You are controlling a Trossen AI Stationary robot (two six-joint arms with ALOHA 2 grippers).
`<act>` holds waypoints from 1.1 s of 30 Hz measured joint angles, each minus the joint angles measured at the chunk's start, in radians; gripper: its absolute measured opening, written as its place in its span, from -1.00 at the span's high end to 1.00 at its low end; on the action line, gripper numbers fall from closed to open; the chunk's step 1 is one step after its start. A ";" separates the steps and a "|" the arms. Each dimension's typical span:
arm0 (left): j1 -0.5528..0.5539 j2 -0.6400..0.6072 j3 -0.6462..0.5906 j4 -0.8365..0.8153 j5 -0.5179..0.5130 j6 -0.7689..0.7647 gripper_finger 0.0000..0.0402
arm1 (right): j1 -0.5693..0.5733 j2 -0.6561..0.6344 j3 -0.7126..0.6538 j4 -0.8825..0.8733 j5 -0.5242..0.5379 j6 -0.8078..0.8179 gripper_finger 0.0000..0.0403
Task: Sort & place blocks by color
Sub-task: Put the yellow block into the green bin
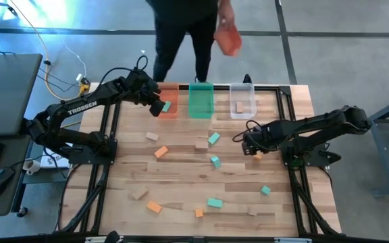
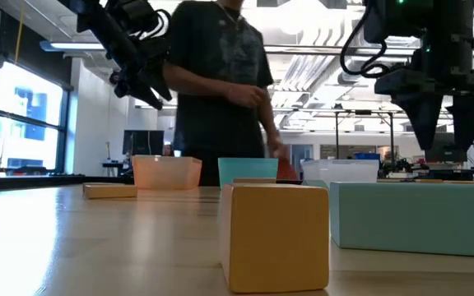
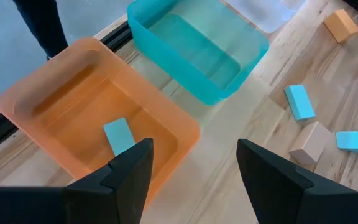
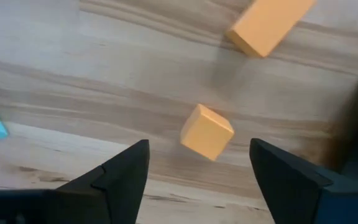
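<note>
Right wrist: orange cube below open right claw fingers.

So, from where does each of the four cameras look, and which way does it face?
High: above the table, looking straight down; both arms show.
Low: at table-top height, looking level across; arms hang from above.
Left wrist: over the orange tray, left claw open.
Right wrist: over an orange cube, right claw open.
Shared: high and left wrist both show the teal block in that tray.
</note>
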 joint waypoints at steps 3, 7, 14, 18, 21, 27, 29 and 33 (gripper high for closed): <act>0.000 0.000 0.000 0.000 0.000 -0.002 -0.10 | 0.000 0.000 -0.023 0.011 -0.012 0.053 -0.38; 0.000 0.000 0.000 0.000 0.000 -0.010 -0.10 | 0.004 0.003 -0.066 0.038 -0.031 0.116 -0.38; 0.000 0.000 0.000 0.000 0.000 -0.010 -0.10 | 0.004 0.003 -0.133 0.125 -0.015 0.177 -0.38; 0.000 0.000 0.000 0.000 0.000 -0.010 -0.10 | 0.004 0.003 -0.180 0.190 -0.015 0.209 -0.38; 0.000 0.000 0.000 0.000 0.000 -0.010 -0.10 | 0.004 0.003 -0.213 0.250 -0.015 0.222 -0.35; 0.000 0.000 0.000 0.000 0.000 -0.009 -0.10 | 0.003 0.003 -0.256 0.269 -0.048 0.259 -0.07; 0.000 0.000 0.000 0.000 0.000 -0.007 -0.10 | 0.003 0.003 -0.264 0.277 -0.064 0.259 0.10; 0.000 0.000 0.000 0.000 0.000 0.004 -0.10 | 0.003 0.002 -0.264 0.286 -0.078 0.258 0.44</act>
